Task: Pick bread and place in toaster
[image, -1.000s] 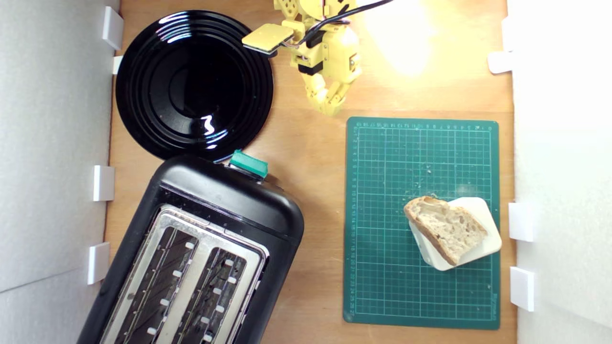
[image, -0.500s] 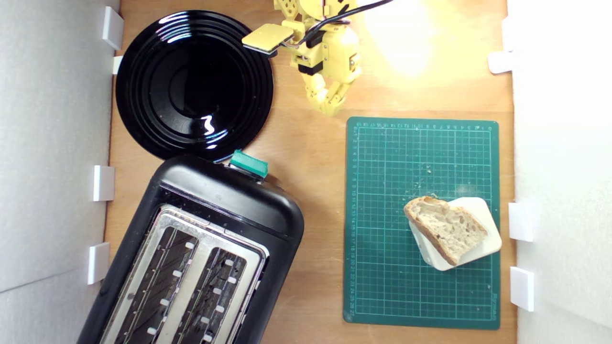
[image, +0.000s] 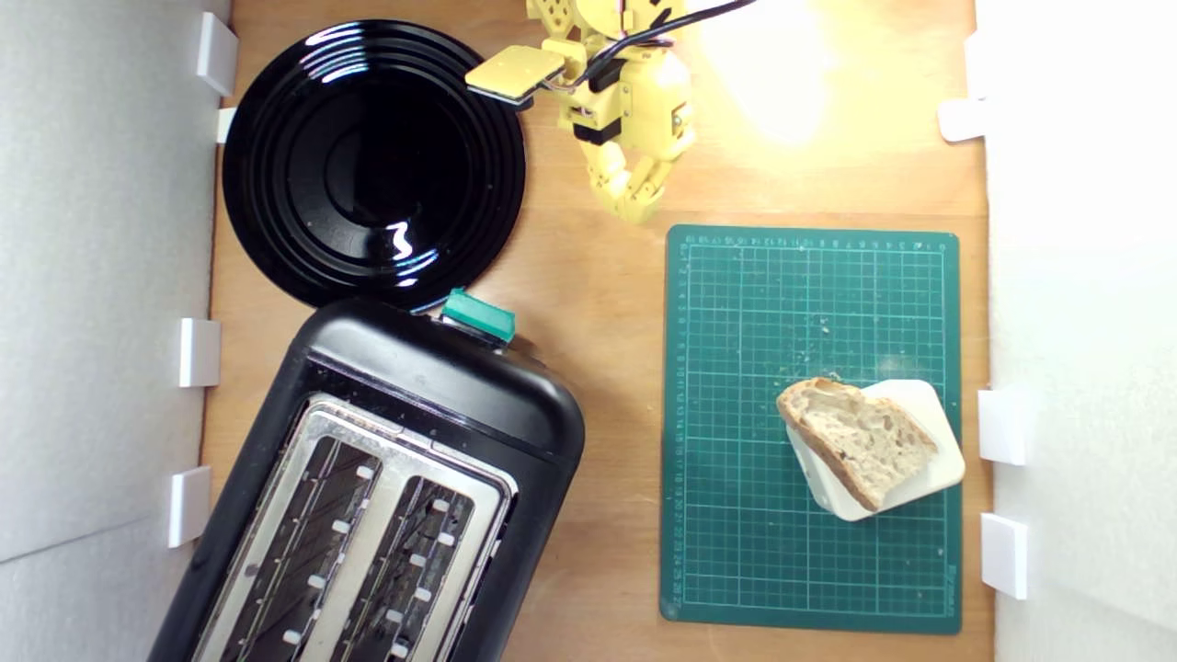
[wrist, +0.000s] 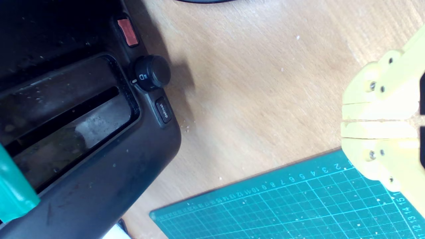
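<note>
Nothing has moved since the earlier frames: arm, bread and toaster all sit exactly where they were. Starting at the fingers [image: 633, 204], they're pressed together, tips meeting with nothing between them, and the wrist view shows the same yellow fingers [wrist: 378, 124] closed along one thin seam. They hang over bare wood near the far edge of the desk [image: 598, 303], just off the upper-left corner of the green cutting mat [image: 736, 552], as the exterior view shows it.

Out from there, the black plate [image: 276, 184] fills the far corner on the exterior view's left. The toaster [image: 432, 377] sits at an angle in the near corner on that same side, teal lever [image: 478, 314] pointing toward the plate, both slots open and nothing visible in them.

And the bread [image: 855, 439]? Well apart from the fingers, lying flat on a white block [image: 933, 460] near the mat's right edge, crust overhanging the block on one side.

So the pick hasn't begun, and here's where it could slip. The fingers must spread before they come down, or they'll just shove the slice off its block. The slice lies flat, so a grip on the overhanging crust looks the likeliest bet; pinch too little and the holey crumb may tear or the slice may droop. Then the toaster is skewed on the desk, so unless the slice is turned to line up with a slot, it could snag on the wire guides or land across the metal top.
</note>
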You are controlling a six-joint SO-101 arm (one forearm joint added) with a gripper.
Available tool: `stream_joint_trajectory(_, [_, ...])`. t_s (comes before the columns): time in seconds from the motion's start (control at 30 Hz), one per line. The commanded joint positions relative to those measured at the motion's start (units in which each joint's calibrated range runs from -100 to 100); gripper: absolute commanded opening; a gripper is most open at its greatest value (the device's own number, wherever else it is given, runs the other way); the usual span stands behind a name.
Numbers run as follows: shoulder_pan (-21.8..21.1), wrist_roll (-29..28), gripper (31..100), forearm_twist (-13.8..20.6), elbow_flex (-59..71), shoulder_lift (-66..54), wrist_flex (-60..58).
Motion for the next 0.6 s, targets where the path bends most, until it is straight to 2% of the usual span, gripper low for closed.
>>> stream_joint_trajectory(0.0, [0.2, -0.1, 34.1, 0.3, 0.2, -0.5, 0.1])
stream_joint_trajectory(0.57, [-0.3, -0.1, 34.1, -0.2, 0.2, -0.5, 0.1])
